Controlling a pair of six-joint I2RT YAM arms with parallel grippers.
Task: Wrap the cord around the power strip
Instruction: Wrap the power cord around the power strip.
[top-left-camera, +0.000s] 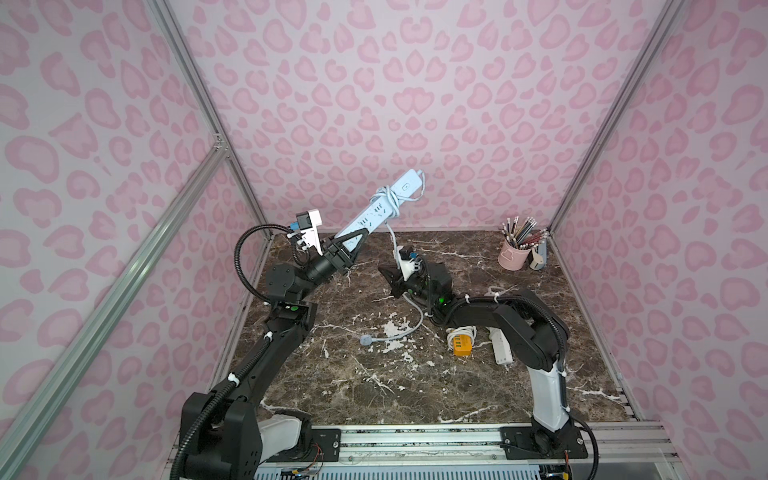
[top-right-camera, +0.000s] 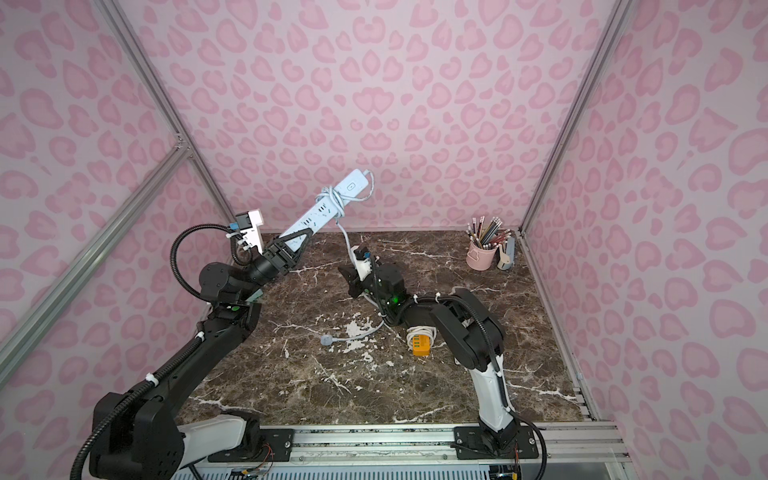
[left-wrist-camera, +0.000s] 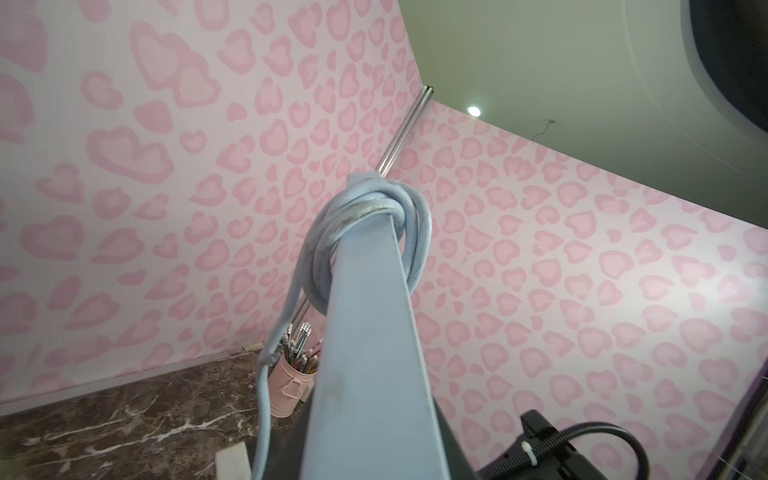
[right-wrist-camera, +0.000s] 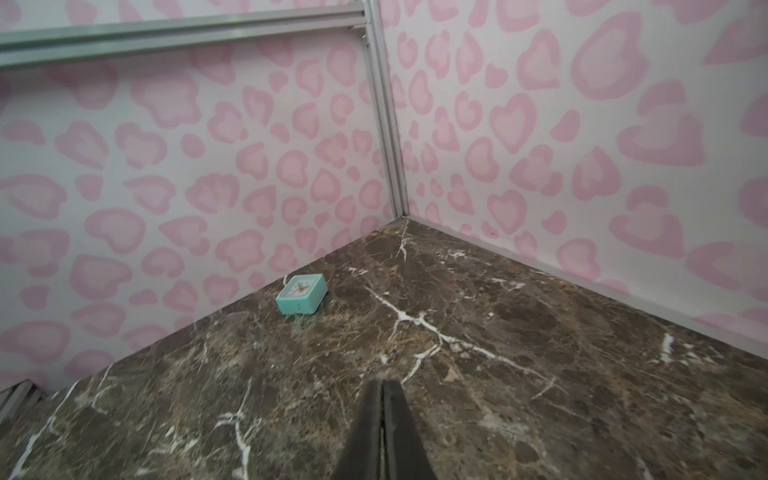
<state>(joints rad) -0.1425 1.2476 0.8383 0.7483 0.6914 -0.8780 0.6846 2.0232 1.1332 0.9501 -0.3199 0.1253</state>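
The left arm (top-left-camera: 286, 328) and right arm (top-left-camera: 511, 320) are black with white base links (top-left-camera: 548, 395). Ribbed black conduit (top-left-camera: 241, 257), cinched by white zip ties (top-left-camera: 233, 379), follows each. Green lights (top-left-camera: 443, 299) glow.

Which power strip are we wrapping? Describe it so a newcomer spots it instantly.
Find the left arm's tool: it holds the power strip aloft, slanting upward. Unlike the orange cube and white strip lying on the table, it is long, pale blue, with cord looped around it.
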